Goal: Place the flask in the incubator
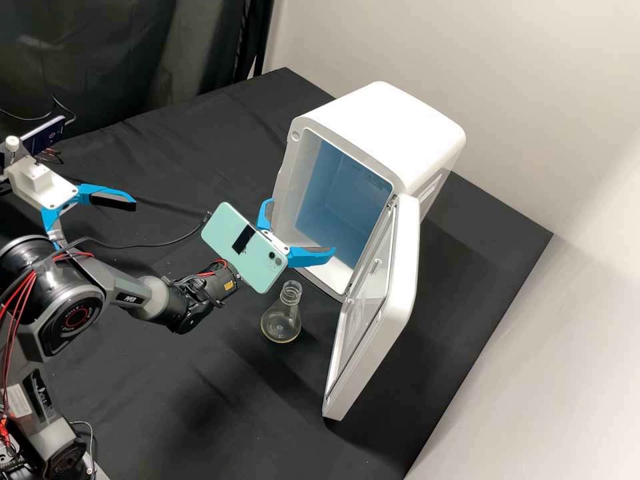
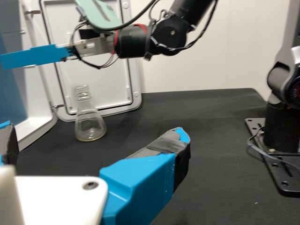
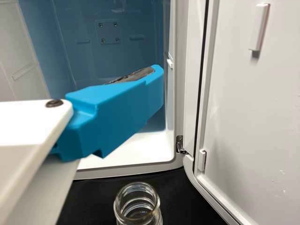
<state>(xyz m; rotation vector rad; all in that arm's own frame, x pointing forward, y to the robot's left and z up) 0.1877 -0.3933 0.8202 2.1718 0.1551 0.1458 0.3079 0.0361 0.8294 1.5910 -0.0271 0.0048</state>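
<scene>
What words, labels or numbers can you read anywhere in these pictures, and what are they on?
Nothing can be read outright.
White mark on the right arm's forearm: too small to read.
Sticker on an arm base: blurred.
Faint lines on the flask: unreadable.

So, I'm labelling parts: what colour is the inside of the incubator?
Light blue inside the incubator; its outside is white. The high view shows it best.

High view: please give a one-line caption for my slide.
Right arm's open blue claw at the mouth of the open white incubator; clear glass conical flask stands on the black bench below.
</scene>
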